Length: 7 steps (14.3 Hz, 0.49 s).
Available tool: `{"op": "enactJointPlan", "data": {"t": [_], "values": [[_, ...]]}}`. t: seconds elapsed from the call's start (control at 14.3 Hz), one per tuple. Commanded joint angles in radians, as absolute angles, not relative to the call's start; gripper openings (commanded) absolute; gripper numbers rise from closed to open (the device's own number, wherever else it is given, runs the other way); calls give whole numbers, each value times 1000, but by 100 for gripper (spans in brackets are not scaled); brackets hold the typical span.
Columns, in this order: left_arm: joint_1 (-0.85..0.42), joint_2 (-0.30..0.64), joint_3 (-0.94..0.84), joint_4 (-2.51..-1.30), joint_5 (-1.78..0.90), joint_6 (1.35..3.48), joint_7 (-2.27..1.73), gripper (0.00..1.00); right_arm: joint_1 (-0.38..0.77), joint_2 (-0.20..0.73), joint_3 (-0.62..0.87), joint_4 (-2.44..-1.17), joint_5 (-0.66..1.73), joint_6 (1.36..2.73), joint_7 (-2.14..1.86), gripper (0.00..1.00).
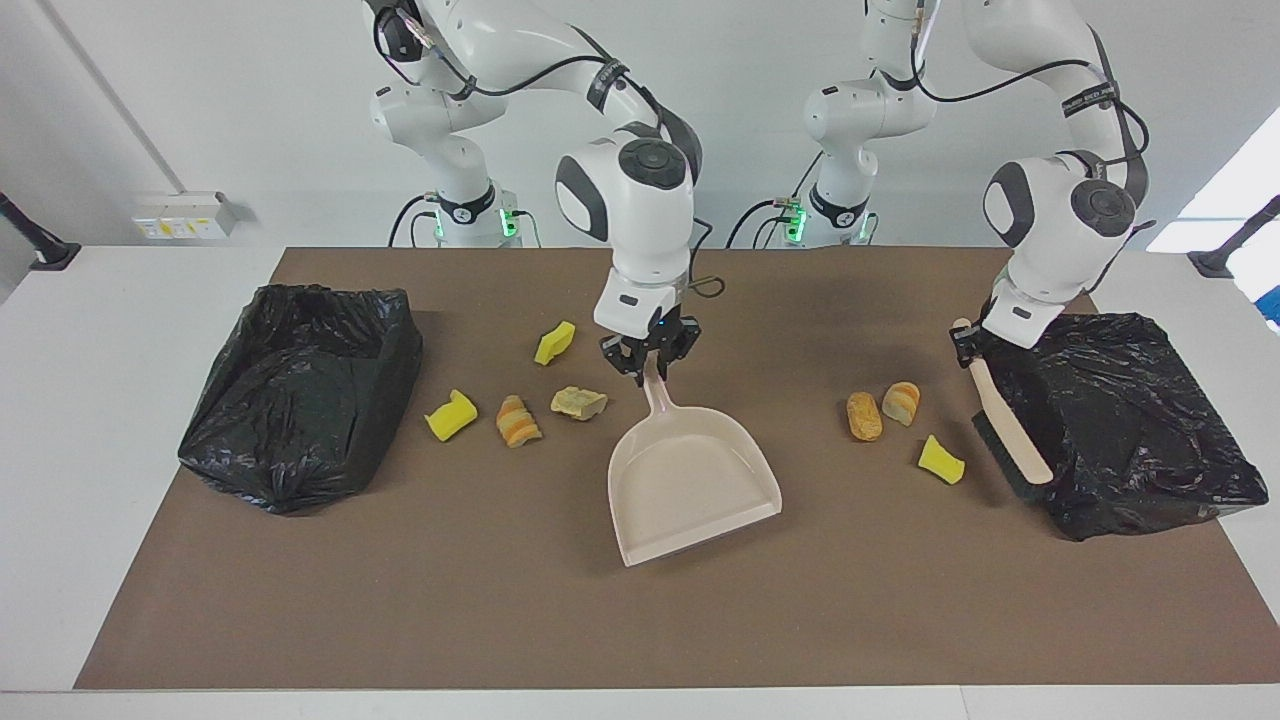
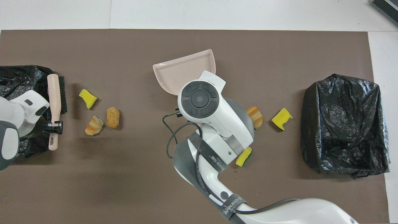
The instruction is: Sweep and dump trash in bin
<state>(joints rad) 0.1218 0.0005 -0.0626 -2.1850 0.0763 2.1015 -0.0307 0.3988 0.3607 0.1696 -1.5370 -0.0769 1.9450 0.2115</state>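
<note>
Facing view, left to right: one bin [image 1: 300, 395], four trash pieces [image 1: 518, 421] unswept on the counter [image 1: 500, 600], right tool [image 1: 650, 365] clenched on the raised, tilted dustpan [image 1: 690, 480], three more pieces [image 1: 865, 416], left tool [image 1: 968, 342] gripping the brush [image 1: 1010, 430] beside the second bin [image 1: 1130, 420].

Two high views, opposed, share the table [image 1: 520, 620].

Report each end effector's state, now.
Left end effector: shut on the brush handle.
Right end effector: shut on the dustpan handle.
</note>
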Motion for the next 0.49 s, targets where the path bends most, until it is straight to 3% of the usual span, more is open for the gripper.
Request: {"op": "enactJointPlan", "data": {"t": [0.0, 0.42], "values": [[85, 6, -63, -2190, 103, 2100, -51, 0, 342, 312, 176, -1549, -38, 1872, -2, 0], [3, -58, -66, -2288, 101, 2054, -51, 0, 292, 288, 175, -1563, -48, 1756, -380, 0]]}}
